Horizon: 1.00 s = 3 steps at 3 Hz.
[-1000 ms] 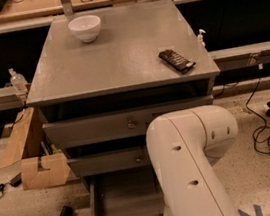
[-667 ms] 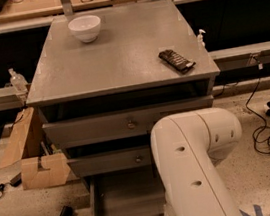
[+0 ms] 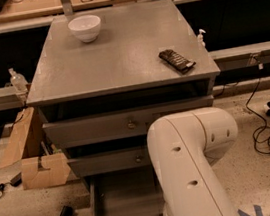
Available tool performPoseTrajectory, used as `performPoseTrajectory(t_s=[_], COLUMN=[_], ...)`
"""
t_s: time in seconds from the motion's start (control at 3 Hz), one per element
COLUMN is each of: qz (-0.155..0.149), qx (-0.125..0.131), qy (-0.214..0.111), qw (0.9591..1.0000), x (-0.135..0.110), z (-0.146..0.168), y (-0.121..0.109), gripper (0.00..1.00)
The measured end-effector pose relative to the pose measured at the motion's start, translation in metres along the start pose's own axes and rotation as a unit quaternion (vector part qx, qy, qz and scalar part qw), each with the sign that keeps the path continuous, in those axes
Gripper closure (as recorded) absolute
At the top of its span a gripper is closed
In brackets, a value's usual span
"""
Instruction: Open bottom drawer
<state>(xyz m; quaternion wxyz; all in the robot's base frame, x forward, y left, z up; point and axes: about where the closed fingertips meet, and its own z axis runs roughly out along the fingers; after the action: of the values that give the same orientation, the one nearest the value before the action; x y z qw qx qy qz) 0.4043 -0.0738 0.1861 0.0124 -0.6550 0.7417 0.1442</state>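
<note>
- Gripper first: mine is out of sight, hidden somewhere behind the lower end of my white arm (image 3: pixel 190 172) at the bottom edge, so I cannot tell if it is open or closed.
- Just left of where the gripper is hidden, the bottom drawer (image 3: pixel 121 200) stands pulled out, its plain grey inside showing; my arm covers its right part.
- Above the gripper's spot is the middle drawer (image 3: pixel 103 163), with a small round knob (image 3: pixel 138 158) just beside my arm.
- Higher still is the top drawer (image 3: pixel 92 129), with a like knob, under a dark gap.
- Farther up and away from the gripper, the grey worktop (image 3: pixel 117 57) carries a white bowl (image 3: pixel 85 27) at its far left and a dark flat packet (image 3: pixel 176 60) near its right edge.
- Well off to the gripper's left, a cardboard box (image 3: pixel 38 167) sits on the floor beside the cabinet.
- Off to the gripper's right, black cables (image 3: pixel 265 136) lie on the floor.
</note>
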Motion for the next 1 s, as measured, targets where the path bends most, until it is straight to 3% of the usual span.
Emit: performPoseTrajectory(t_s=[0.33,0.67,1.0], qz=[0.031,0.070,0.070], qx=[-0.029,-0.072,-0.072], qy=[0.024,0.045,0.045], qw=[0.9988,0.9939,0.9939], x=[0.002,0.001,-0.001], z=[-0.004,-0.011,-0.012], y=[0.011,0.037,0.033], gripper=[0.41,0.65,0.88])
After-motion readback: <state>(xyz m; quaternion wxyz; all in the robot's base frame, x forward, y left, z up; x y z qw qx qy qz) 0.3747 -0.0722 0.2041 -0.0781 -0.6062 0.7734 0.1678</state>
